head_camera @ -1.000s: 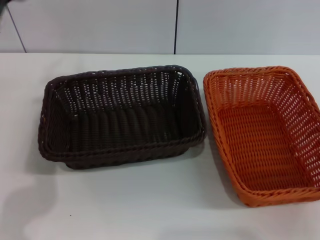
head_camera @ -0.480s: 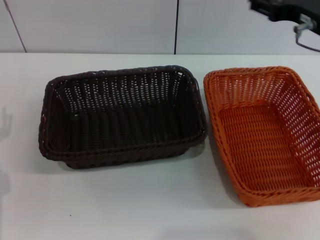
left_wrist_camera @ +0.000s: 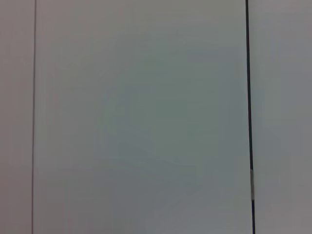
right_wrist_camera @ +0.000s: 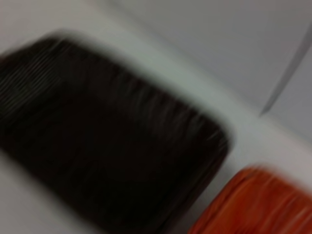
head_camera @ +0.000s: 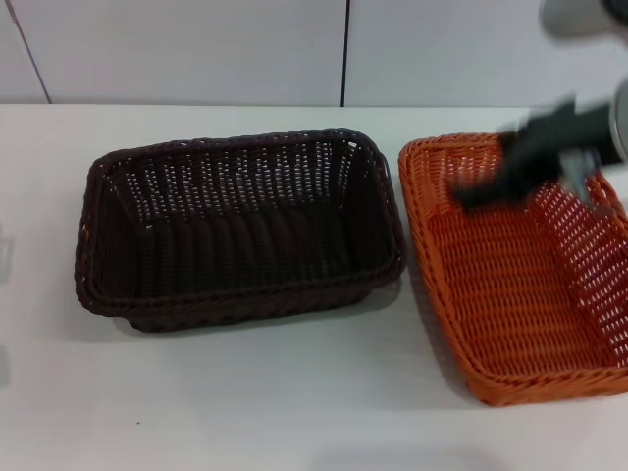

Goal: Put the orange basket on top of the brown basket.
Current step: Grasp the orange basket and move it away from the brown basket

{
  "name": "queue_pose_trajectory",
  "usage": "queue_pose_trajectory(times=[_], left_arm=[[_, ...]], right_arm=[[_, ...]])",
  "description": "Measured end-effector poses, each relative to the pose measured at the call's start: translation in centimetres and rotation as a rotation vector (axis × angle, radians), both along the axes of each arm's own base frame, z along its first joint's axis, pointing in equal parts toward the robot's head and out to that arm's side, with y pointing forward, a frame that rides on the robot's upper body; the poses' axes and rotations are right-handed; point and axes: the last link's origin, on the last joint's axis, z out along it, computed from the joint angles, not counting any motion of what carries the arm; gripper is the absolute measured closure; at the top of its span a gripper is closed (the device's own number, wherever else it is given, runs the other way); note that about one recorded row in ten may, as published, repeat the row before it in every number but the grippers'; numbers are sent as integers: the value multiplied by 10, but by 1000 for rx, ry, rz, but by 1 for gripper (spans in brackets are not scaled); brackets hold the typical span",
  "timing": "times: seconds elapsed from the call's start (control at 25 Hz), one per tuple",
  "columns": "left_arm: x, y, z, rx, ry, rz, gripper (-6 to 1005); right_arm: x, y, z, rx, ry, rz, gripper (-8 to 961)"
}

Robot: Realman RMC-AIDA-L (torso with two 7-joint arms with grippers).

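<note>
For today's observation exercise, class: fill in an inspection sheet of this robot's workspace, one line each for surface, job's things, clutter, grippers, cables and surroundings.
Surface: white table, bare around the baskets.
Job's things: orange basket on the right, upright, empty; brown basket to its left, upright, empty, a narrow gap between them; not yet stacked.
Clutter: nothing seen.
Grippers: right gripper above the orange basket's far end, motion-blurred; left gripper not in view.
Cables: nothing seen.
Surroundings: pale panelled wall behind the table.

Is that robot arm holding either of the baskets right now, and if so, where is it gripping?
Nothing is held. The right gripper hangs blurred over the orange basket, not gripping it.
</note>
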Motion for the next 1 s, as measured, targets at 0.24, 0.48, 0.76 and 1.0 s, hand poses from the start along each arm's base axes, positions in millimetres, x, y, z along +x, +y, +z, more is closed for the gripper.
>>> queue_pose_trajectory(times=[0.24, 0.48, 0.76, 1.0], left_arm=[[-3, 3, -1, -7, 2, 16, 202], [-3, 12, -7, -48, -9, 31, 202], [-2, 16, -8, -52, -23, 34, 202], [-3, 18, -9, -57, -39, 49, 202]], right_arm=[[11, -28, -1, -189, -102, -19, 152], [2, -56, 5, -268, -78, 45, 152], [10, -64, 3, -321, -109, 24, 153], [20, -62, -1, -335, -150, -5, 154]])
